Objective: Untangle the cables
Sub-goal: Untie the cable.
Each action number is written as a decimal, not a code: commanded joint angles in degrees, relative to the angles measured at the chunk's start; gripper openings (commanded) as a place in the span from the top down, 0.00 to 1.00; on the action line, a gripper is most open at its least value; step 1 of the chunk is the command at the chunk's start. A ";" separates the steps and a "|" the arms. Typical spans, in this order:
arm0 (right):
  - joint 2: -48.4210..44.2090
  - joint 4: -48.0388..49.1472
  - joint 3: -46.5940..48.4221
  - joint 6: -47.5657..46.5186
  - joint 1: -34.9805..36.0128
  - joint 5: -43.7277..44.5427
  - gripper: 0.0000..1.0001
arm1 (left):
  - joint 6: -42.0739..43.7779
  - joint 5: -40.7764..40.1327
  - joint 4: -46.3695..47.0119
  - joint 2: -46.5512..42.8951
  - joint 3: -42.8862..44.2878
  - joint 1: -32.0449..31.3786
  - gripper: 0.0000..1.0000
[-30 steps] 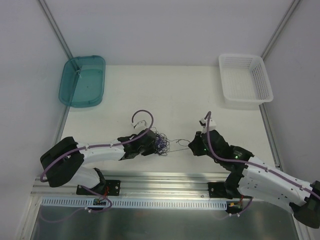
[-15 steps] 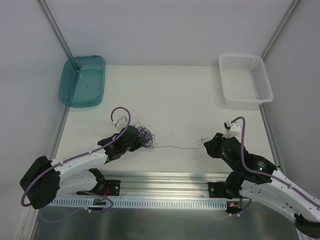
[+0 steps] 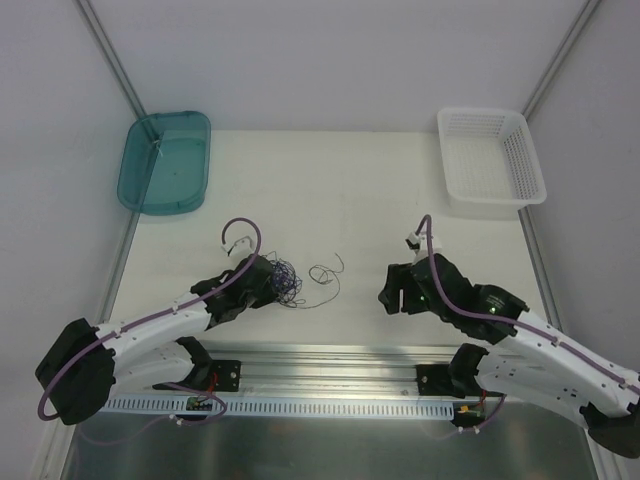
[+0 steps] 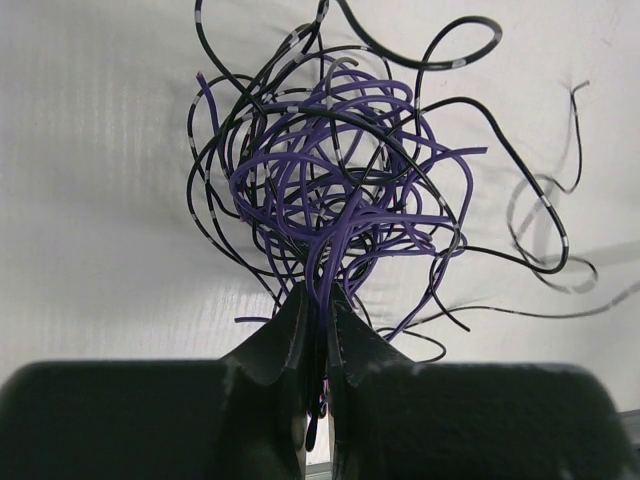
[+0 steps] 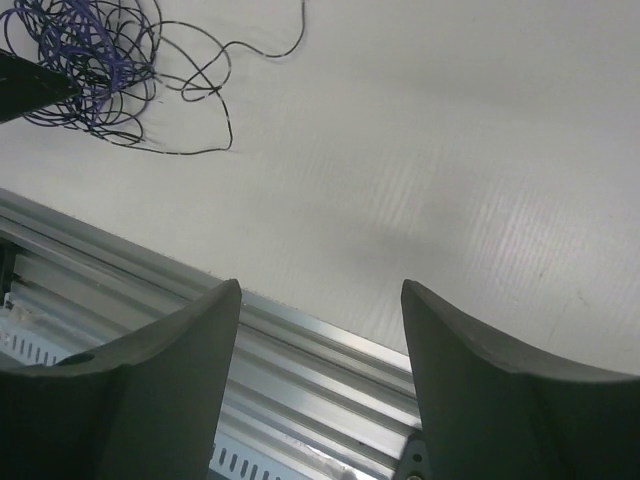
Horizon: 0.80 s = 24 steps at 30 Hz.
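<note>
A teal tub (image 3: 165,162) sits at the far left corner of the bench (image 3: 380,200). A white basket (image 3: 490,160) with slotted walls sits at the far right corner. Both are well apart from the arms. A metal rail (image 3: 330,362) runs along the near edge.

The cables (image 3: 286,282) lie close to the near edge, left of the middle, as a tangle of purple and black strands in loose loops. The left hand (image 3: 270,286) is clenched on them. Its wrist view shows the jaws pressed together on a cluster of purple strands at the bundle's near side, with the other loops (image 4: 340,190) fanning out beyond the fingertips. One black strand (image 3: 325,272) trails out from the bundle's right side and curls flat on the bench, toward the right arm.

The right hand (image 3: 390,292) is released, its fingers (image 5: 190,330) spread wide with only bench and rail between them. It is right of the loose strand and apart from it. In its wrist view the bundle (image 5: 85,60) lies off to the far left, well clear of both fingers.
</note>
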 commanded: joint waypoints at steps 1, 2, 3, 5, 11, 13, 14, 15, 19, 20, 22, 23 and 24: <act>5.73 4.32 3.39 -3.38 0.63 -4.30 0.31 | 1.57 0.21 -0.11 -1.65 -0.47 0.32 1.00; 8.00 5.37 3.57 -3.20 1.07 -3.78 0.31 | 1.57 0.38 -0.28 -2.09 -0.47 0.32 1.00; 8.98 7.04 3.22 -3.72 1.16 -4.03 0.31 | 1.48 0.64 -0.20 -2.18 -0.56 0.32 1.00; 11.53 11.87 3.48 -4.42 1.16 -4.99 0.31 | 1.31 0.91 -0.28 -2.62 -1.00 0.32 1.00; 24.26 22.33 6.82 -8.38 1.33 -11.23 0.33 | 0.69 1.09 -0.28 -4.02 -2.05 0.32 1.00; 29.52 25.06 8.48 -8.91 1.25 -10.98 0.35 | 0.69 1.00 -0.37 -4.38 -2.23 0.32 1.00; 31.12 25.59 8.93 -9.09 1.25 -9.76 0.36 | 0.61 0.91 -0.46 -4.55 -2.31 0.32 1.00; 32.62 26.90 9.54 -8.91 1.25 -8.88 0.39 | 0.52 0.82 -0.55 -4.73 -2.49 0.32 1.00; 38.07 29.63 10.43 -2.51 0.29 -0.37 0.51 | 0.34 0.82 -0.98 -5.70 -3.11 0.32 1.00; 38.52 30.25 10.25 -0.93 0.02 0.53 0.51 | 0.17 0.91 -1.07 -5.96 -3.19 0.32 1.00; 39.40 31.75 10.34 5.03 -1.47 1.94 0.49 | -0.10 1.09 -1.07 -6.40 -3.55 0.32 1.00; 41.05 32.10 10.51 6.72 -1.65 2.90 0.48 | -0.10 1.00 -1.07 -6.57 -3.63 0.32 1.00; 41.94 31.84 11.47 8.39 -1.83 3.69 0.47 | -0.19 0.91 -1.07 -6.66 -3.81 0.32 1.00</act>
